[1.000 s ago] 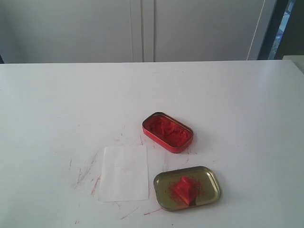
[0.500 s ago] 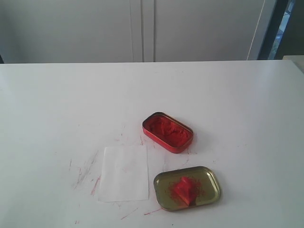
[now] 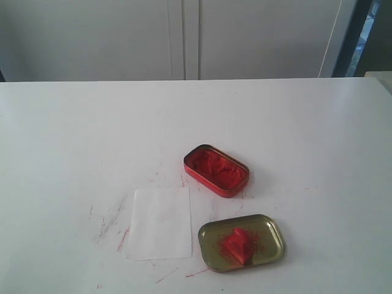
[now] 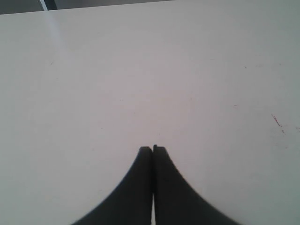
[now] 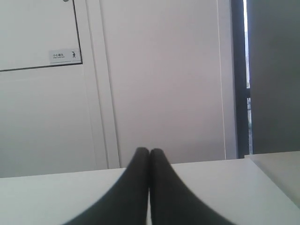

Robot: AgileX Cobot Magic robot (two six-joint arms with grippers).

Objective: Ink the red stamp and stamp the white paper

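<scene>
Exterior view: the stamp [image 3: 239, 245] lies in the gold lid [image 3: 273, 235], just right of the paper [image 3: 160, 223]. The open ink tin [image 3: 206, 179] sits behind them on the table [image 3: 92, 135].

Left wrist view: the left gripper [image 4: 153, 149] hangs over bare table, jaws pressed together, holding nothing.

Right wrist view: the right gripper [image 5: 149, 151] faces a cabinet [image 5: 159, 84], jaws also together and empty.
</scene>
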